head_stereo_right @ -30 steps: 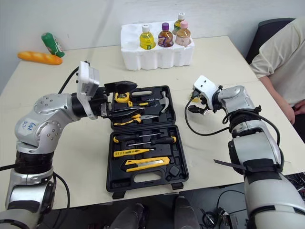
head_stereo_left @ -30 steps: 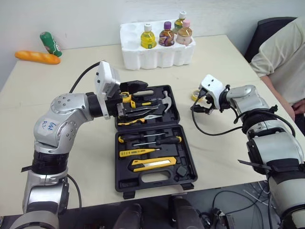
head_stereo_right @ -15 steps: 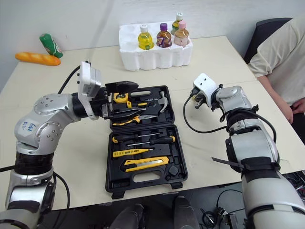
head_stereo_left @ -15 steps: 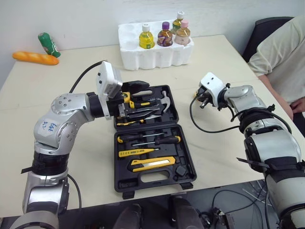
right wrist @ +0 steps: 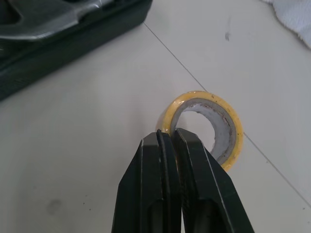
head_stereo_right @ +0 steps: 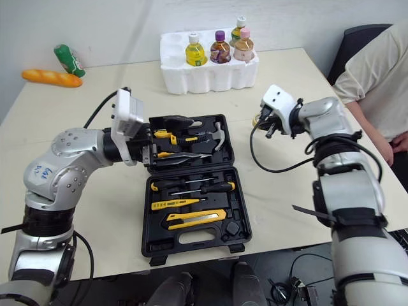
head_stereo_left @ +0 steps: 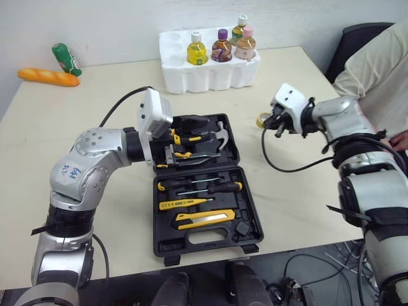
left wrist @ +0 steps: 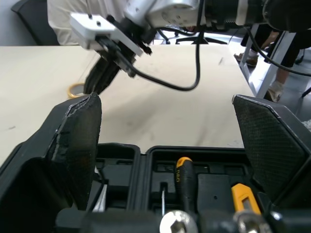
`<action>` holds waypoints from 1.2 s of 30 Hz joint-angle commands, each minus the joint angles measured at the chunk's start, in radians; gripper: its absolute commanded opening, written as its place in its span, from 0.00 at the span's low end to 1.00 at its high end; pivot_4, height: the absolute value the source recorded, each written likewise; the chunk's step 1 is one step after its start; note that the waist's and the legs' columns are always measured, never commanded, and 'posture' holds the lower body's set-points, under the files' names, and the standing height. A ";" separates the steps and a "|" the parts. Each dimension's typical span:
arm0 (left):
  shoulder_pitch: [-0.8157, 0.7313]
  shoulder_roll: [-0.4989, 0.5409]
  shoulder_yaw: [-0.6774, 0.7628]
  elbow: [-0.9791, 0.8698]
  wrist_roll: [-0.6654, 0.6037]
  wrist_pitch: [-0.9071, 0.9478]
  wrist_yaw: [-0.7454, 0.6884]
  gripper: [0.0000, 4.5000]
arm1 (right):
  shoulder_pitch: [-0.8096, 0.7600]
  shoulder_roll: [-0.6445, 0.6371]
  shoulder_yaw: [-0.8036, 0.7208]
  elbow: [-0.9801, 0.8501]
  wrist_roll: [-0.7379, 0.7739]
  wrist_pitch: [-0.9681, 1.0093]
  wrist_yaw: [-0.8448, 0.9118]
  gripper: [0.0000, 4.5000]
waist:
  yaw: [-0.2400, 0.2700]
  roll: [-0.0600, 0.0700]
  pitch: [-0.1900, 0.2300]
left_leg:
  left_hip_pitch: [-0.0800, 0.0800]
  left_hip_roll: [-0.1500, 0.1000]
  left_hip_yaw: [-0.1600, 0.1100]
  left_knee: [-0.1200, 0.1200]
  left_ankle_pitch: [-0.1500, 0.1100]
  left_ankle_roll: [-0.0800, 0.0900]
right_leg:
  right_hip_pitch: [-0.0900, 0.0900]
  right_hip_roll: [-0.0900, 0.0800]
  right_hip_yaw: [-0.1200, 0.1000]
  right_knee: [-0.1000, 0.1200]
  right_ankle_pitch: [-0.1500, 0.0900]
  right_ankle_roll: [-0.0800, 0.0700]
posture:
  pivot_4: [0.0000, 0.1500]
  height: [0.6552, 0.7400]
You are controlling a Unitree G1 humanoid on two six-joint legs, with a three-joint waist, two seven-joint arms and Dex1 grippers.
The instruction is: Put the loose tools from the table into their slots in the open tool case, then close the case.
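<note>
- Our right end effector [right wrist: 167, 133], fingers together, has reached the yellow ring-shaped tape roll [right wrist: 228, 121] at its tips; we judge it already grips the rim.
- Our left end effector [left wrist: 163, 103] gapes above the black plastic tool case [head_stereo_left: 210, 240].

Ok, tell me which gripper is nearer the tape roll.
Right. The right gripper, shut, has its tip at the rim of the tape roll. The left gripper hangs open over the far half of the case, apart from the roll.

No text can be read on the bottles; the labels are too small.
</note>
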 commanded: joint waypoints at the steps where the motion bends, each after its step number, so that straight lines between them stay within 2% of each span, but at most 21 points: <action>1: 0.010 0.020 -0.006 -0.067 -0.050 0.013 -0.057 1.00 | 0.246 -0.139 -0.063 -0.525 0.136 0.259 0.168 0.01 | 0.015 0.000 0.000 | -0.001 0.000 -0.001 0.000 0.000 0.000 | 0.000 0.000 -0.001 0.000 0.000 0.000 | 1.00 0.97; 6: 0.024 0.049 -0.019 -0.075 -0.071 0.023 -0.129 1.00 | 0.632 -0.336 -0.201 -1.055 0.272 0.494 0.213 0.01 | 0.035 0.000 0.000 | -0.002 -0.001 -0.001 0.006 0.000 0.000 | 0.000 -0.001 0.000 0.001 0.000 0.000 | 1.00 0.97; 11: 0.061 0.113 -0.037 -0.071 -0.063 0.004 -0.230 1.00 | 0.986 -0.465 -0.411 -1.324 0.330 0.562 0.188 0.01 | 0.045 0.000 0.000 | 0.000 -0.001 0.001 0.007 -0.001 0.001 | 0.001 0.000 0.002 0.001 0.000 0.000 | 1.00 0.97; 15: 0.090 0.151 -0.030 -0.067 -0.056 -0.012 -0.276 1.00 | 1.205 -0.482 -0.530 -1.389 0.309 0.502 0.158 0.01 | 0.053 0.000 0.000 | 0.002 0.000 0.002 0.007 -0.001 0.001 | 0.003 0.000 0.002 0.001 0.000 -0.001 | 1.00 0.97; 18: 0.117 0.179 -0.023 -0.065 -0.054 -0.030 -0.311 1.00 | 1.290 -0.453 -0.563 -1.382 0.307 0.458 0.106 0.01 | 0.051 0.000 0.000 | 0.004 -0.001 0.002 0.007 -0.001 0.002 | 0.006 0.000 0.002 0.000 0.000 -0.001 | 1.00 0.97; 26: 0.184 0.178 -0.020 0.000 -0.009 -0.152 -0.366 1.00 | 1.366 -0.413 -0.539 -1.280 0.285 0.313 0.001 0.01 | 0.052 0.000 0.000 | 0.006 -0.001 0.001 0.007 -0.001 0.002 | 0.009 0.000 0.001 -0.002 0.000 -0.001 | 1.00 0.97; 31: 0.203 0.175 -0.028 0.032 0.022 -0.228 -0.404 1.00 | 1.346 -0.497 -0.552 -1.317 0.352 0.378 0.074 0.44 | 0.051 0.000 0.000 | 0.007 0.000 0.001 0.006 -0.001 0.002 | 0.010 0.000 0.001 -0.003 0.000 -0.001 | 1.00 0.97; 36: 0.207 0.159 -0.026 0.027 0.019 -0.248 -0.398 1.00 | 1.310 -0.655 -0.502 -1.361 0.412 0.440 0.197 0.97 | 0.051 0.000 0.000 | 0.007 0.000 -0.001 0.006 -0.002 0.003 | 0.012 0.000 0.000 -0.004 0.000 -0.001 | 1.00 0.97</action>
